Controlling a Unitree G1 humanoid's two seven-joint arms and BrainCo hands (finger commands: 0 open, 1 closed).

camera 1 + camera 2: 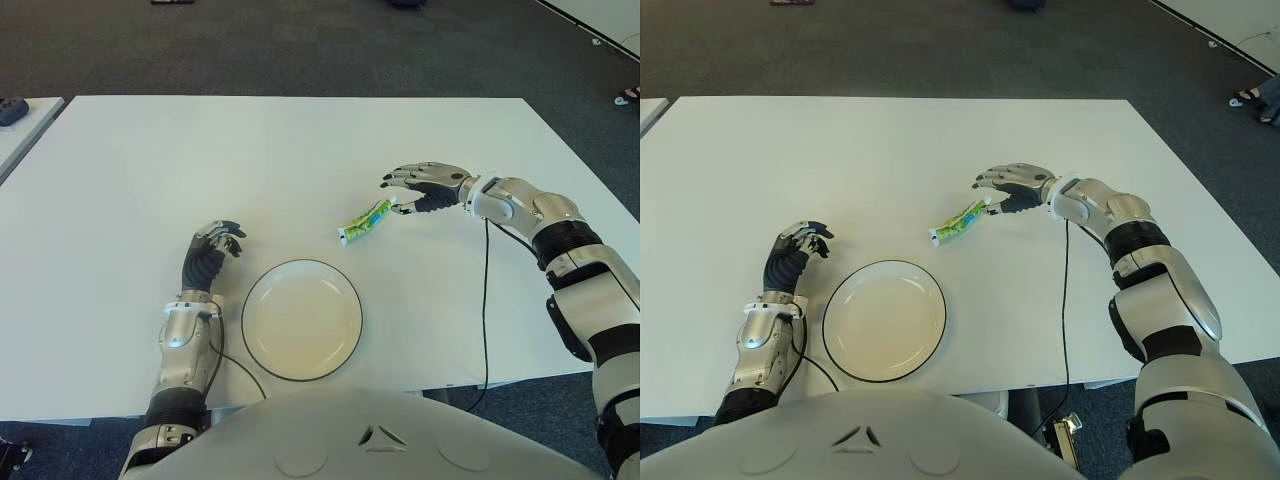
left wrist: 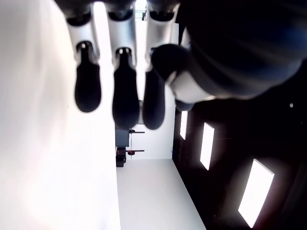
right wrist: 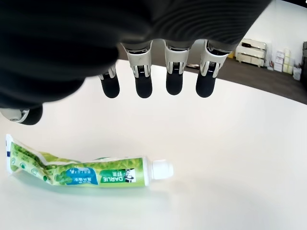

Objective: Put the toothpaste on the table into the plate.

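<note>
A green and blue toothpaste tube (image 1: 365,221) with a white cap lies flat on the white table (image 1: 300,150), just beyond the plate's far right side. The round white plate (image 1: 301,319) with a dark rim sits near the table's front edge. My right hand (image 1: 420,187) hovers over the tube's cap end, fingers spread and holding nothing; the right wrist view shows the tube (image 3: 81,170) below the fingertips (image 3: 174,82), apart from them. My left hand (image 1: 212,250) shows left of the plate, fingers curled, holding nothing.
A second white table's corner (image 1: 20,125) with a dark object stands at the far left. Dark carpet surrounds the table. A thin black cable (image 1: 486,300) runs along my right arm over the table's front right edge.
</note>
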